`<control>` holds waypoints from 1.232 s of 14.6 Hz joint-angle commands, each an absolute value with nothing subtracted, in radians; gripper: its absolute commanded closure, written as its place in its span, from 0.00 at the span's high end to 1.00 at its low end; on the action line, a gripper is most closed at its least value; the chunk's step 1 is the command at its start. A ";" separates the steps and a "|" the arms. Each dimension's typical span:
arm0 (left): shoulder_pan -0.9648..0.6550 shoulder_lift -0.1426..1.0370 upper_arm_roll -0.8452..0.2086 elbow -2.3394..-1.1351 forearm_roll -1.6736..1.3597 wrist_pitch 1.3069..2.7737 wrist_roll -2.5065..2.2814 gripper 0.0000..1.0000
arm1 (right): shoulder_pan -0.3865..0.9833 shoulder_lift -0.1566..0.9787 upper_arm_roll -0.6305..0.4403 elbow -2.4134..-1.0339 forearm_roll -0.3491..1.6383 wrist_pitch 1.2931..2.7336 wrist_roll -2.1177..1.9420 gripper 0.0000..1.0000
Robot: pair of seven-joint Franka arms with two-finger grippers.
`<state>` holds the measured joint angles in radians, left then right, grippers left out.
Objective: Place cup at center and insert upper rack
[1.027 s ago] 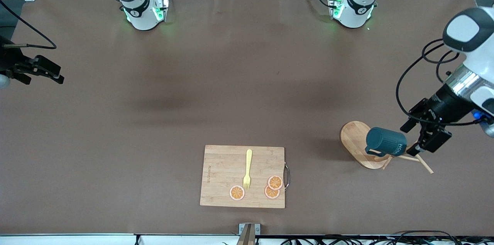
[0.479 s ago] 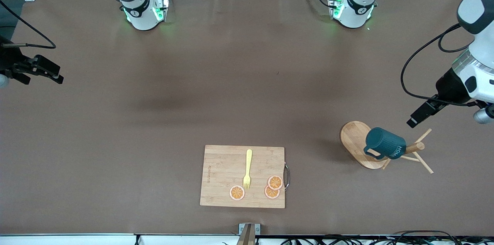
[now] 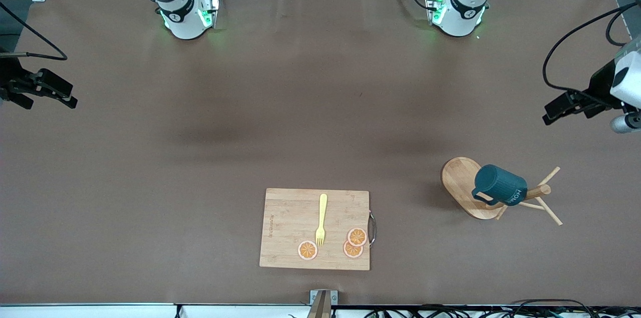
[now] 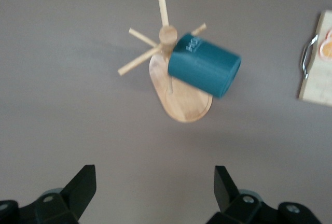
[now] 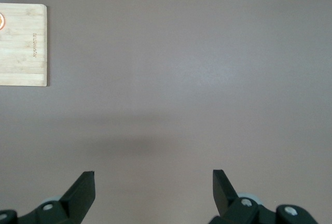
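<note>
The dark teal cup [image 3: 500, 186] hangs tilted on a peg of the light wooden upper rack [image 3: 463, 183], which stands on its oval base near the left arm's end of the table. In the left wrist view the cup [image 4: 205, 72] covers part of the rack's base [image 4: 187, 105], and the post and pegs show beside it. My left gripper [image 3: 568, 107] is open and empty, up in the air over the table edge at the left arm's end, apart from the rack; it also shows in its wrist view [image 4: 154, 187]. My right gripper [image 3: 44, 93] waits open and empty over the right arm's end of the table, over bare table in its wrist view [image 5: 153, 190].
A rectangular wooden cutting board [image 3: 285, 228] lies near the front camera's edge at mid-table, with a yellow fork [image 3: 321, 219] and three orange slices [image 3: 353, 243] on it and a metal handle [image 3: 372, 228]. Its edge shows in both wrist views [image 4: 317, 63] [image 5: 23, 45].
My left gripper has drawn away from the cup and rack, rising toward the left arm's end of the table. The cup stays hanging on the rack. The right gripper shifted slightly.
</note>
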<state>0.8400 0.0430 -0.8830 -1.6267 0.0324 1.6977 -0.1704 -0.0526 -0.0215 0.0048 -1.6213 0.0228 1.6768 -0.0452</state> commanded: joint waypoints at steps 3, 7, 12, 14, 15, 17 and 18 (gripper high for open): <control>0.749 0.025 -0.795 -1.522 0.011 1.542 -0.106 1.00 | -0.052 -0.038 0.003 -1.631 0.006 1.671 -0.048 1.00; 0.372 -0.026 -0.383 -1.520 -0.041 1.525 -0.104 1.00 | -0.052 -0.038 0.003 -1.631 0.006 1.671 -0.048 1.00; 0.123 -0.040 -0.149 -1.519 -0.046 1.525 -0.097 1.00 | -0.052 -0.038 0.003 -1.631 0.006 1.671 -0.048 1.00; 0.059 -0.046 -0.086 -1.517 -0.046 1.531 -0.100 1.00 | -0.052 -0.038 0.003 -1.631 0.006 1.671 -0.048 1.00; 0.043 -0.046 -0.072 -1.516 -0.046 1.534 -0.101 1.00 | -0.052 -0.038 0.003 -1.631 0.006 1.671 -0.048 1.00; 0.041 -0.046 -0.072 -1.516 -0.046 1.543 -0.101 1.00 | -0.052 -0.038 0.003 -1.631 0.006 1.671 -0.048 1.00; 0.038 -0.046 -0.072 -1.516 -0.046 1.554 -0.112 1.00 | -0.052 -0.038 0.003 -1.631 0.006 1.671 -0.048 1.00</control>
<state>0.0508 -0.0351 -0.0851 -1.5175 -0.0338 1.5419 -0.1124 -0.0528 -0.0214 0.0031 -1.6212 0.0228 1.6759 -0.0452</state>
